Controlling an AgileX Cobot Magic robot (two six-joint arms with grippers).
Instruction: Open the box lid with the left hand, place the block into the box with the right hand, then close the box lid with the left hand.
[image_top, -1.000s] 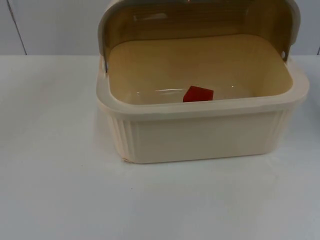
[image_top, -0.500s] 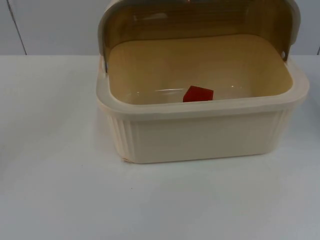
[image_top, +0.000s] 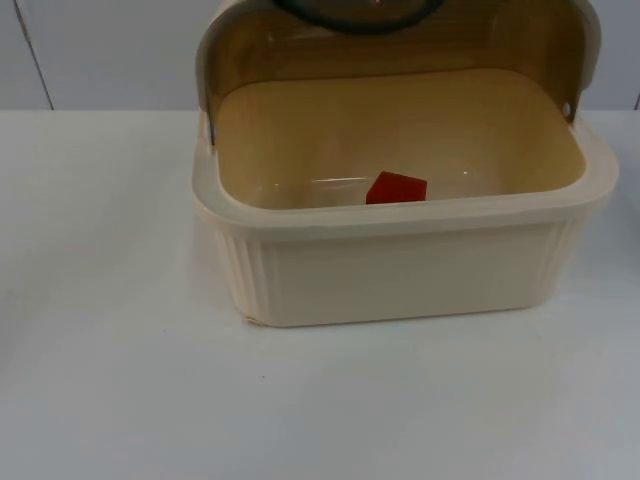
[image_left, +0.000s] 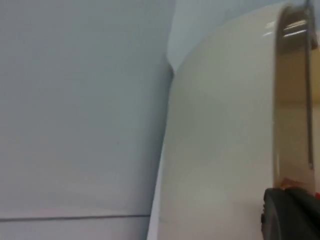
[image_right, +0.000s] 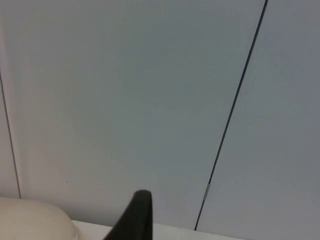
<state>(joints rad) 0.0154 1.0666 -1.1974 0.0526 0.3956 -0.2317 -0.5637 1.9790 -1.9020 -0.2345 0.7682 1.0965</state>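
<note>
The cream box (image_top: 400, 270) stands in the middle of the table with its lid (image_top: 300, 50) swung up at the back, the brown see-through panel facing forward. Inside, against the front wall, lies the red block (image_top: 396, 187). A dark curved shape (image_top: 355, 18) shows in front of the top of the lid. In the left wrist view the lid's cream rim (image_left: 220, 125) and brown panel (image_left: 292, 100) are very close, and my left gripper, shut, has a black fingertip (image_left: 290, 215) right by that edge. My right gripper waits off to the side, its fingertip (image_right: 137, 215) before the wall, holding nothing.
The grey partition wall (image_top: 100, 50) rises just behind the box. White table top (image_top: 300, 400) stretches in front of the box and to its left. A rounded cream corner of the box (image_right: 30, 220) shows in the right wrist view.
A dark curved shape has come in front of the top of the raised lid. The left gripper has closed. Box, lid and red block stay where they were.
</note>
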